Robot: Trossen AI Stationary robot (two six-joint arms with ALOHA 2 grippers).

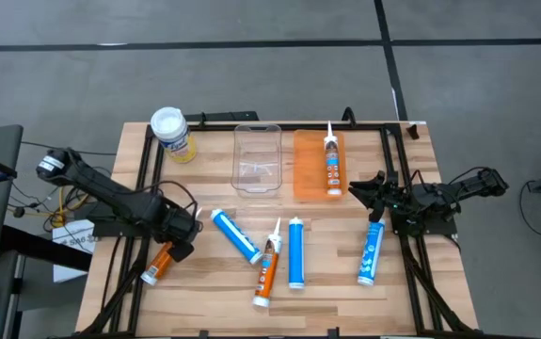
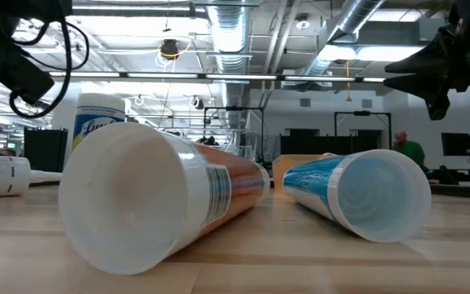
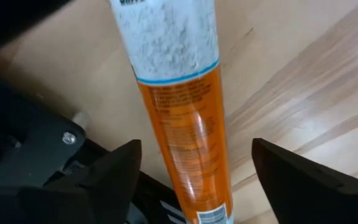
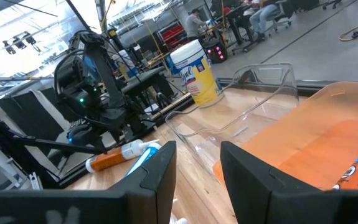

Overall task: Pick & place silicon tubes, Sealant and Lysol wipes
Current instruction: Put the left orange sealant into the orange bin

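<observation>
Left tool [image 1: 178, 235] low at the tabletop's [image 1: 223, 292] left edge, fingers [image 3: 113, 171] spread wide either side of an orange tube [image 1: 157, 264], not closed on it; in the left wrist view the tube [image 3: 185, 124] runs between the fingers w/ gaps both sides. Right tool [image 1: 369, 188] near the right edge, raised off the tabletop, jaws open to a narrow gap, nothing held; its fingers [image 4: 160, 174] show apart in the right wrist view.

Count:
- Tubes, 6 total: 3 orange, 3 blue.
- Orange: 1 at left tool, 1 mid-front [image 1: 267, 268] lying tilted, 1 in the orange tray [image 1: 303, 165] w/ nozzle pointing to the back edge [image 1: 331, 160].
- Blue: 1 angled left of centre [image 1: 237, 235], 1 straight beside mid orange tube [image 1: 295, 252], 1 just below right tool [image 1: 372, 252].
- Trays, 2: clear tray [image 1: 257, 160] beside orange tray, touching or nearly, at the back centre.
- Lysol wipes [image 1: 171, 132], 1: upright at back-left corner, white lid, yellow label, well apart from both tools.
</observation>
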